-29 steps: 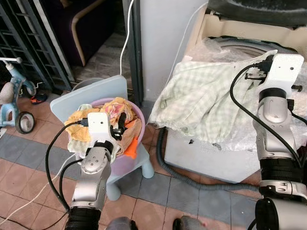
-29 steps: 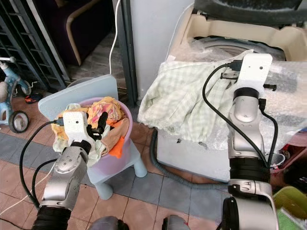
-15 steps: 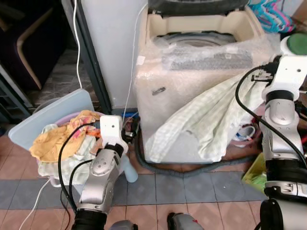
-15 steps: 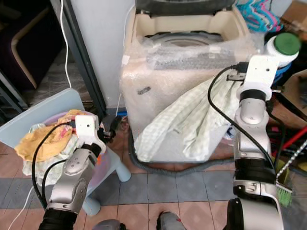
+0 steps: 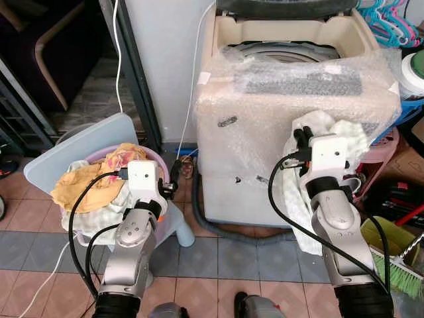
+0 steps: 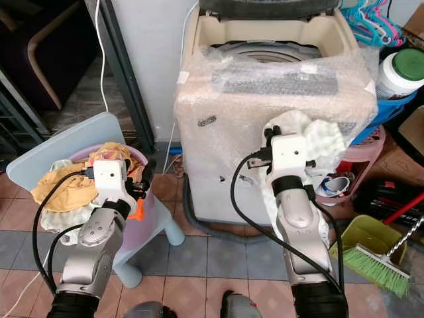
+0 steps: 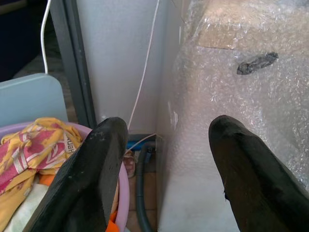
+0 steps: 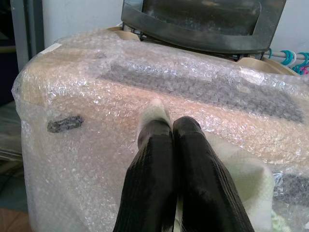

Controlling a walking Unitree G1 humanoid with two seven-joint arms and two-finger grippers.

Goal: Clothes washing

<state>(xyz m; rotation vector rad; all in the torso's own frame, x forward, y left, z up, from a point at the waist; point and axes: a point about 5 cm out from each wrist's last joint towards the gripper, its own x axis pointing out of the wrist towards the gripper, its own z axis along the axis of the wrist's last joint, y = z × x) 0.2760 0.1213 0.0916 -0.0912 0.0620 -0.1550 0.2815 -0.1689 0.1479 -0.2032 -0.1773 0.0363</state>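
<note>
Your right gripper (image 5: 303,136) pinched a pale green checked cloth (image 5: 291,192), which hung bunched against the bubble-wrapped washing machine (image 5: 265,99). Your left gripper (image 7: 164,164) stood wide apart and empty by the pink basin (image 6: 149,205) of clothes. Right wrist view: fingers (image 8: 159,179) pressed together, cloth poking between.

Both head eyes look forward and down from above at the washing machine (image 5: 291,99) and laundry basin (image 5: 156,159). Each wrist camera looks close along its own fingers toward the machine's bubble-wrapped front, which all views share.
</note>
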